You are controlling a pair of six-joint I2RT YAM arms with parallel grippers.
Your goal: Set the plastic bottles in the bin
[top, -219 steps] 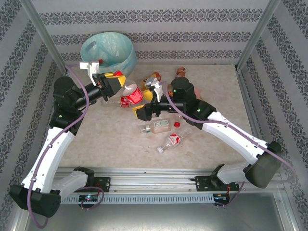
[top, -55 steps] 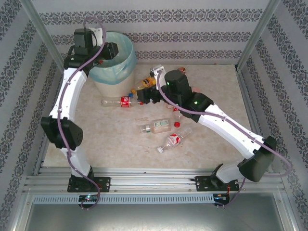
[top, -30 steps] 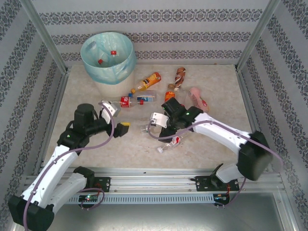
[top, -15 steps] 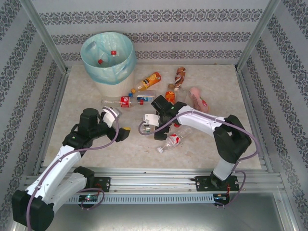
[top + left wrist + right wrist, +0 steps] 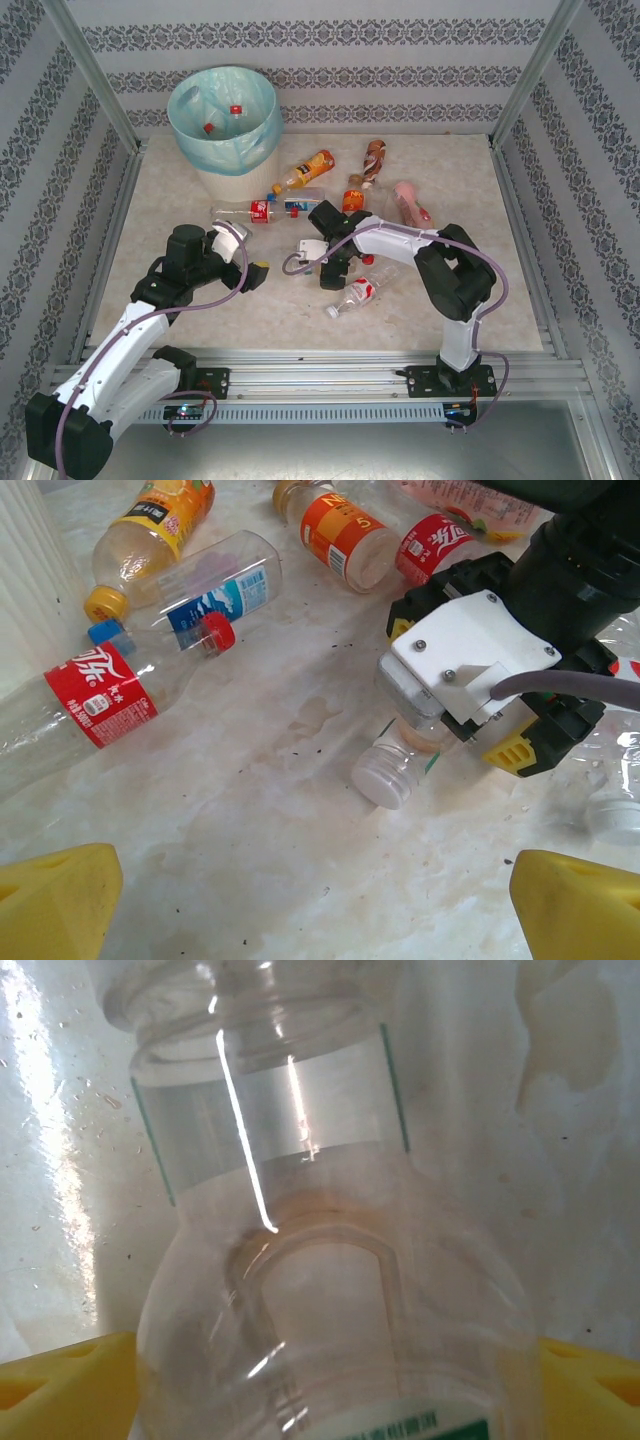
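Right arm has folded in tighter than half a second ago, bringing the right claw (image 5: 320,1400) down over the clear white-capped bottle (image 5: 388,772) at mid-table. Left arm has hardly shifted.

Right claw: yellow fingers sit either side of the bottle's shoulder, and the bottle lies flat on the table (image 5: 520,230). Whether the pads already press, I cannot tell.
Left claw (image 5: 315,910): spread wide, nothing in it, well above bare table just left of that bottle and facing it.

Bin (image 5: 228,182) stands at far left, with red-capped bottles (image 5: 236,108) showing inside. The others lie loose from beside the bin out to far right. The red-labelled bottle (image 5: 255,211) and blue-labelled bottle (image 5: 222,585) are nearest the bin.

Risks, as judged:
- Grip lands on the tapering shoulder, so round slick plastic could squirt out neck-first as the jaws close.
- Thin wall may buckle and loosen the hold on the lift.
- Claws are near each other, and the way to the bin crosses the left arm. A clash is possible unless that arm clears.
- Right claw's cable (image 5: 570,685) loops out toward the left claw and could snag.
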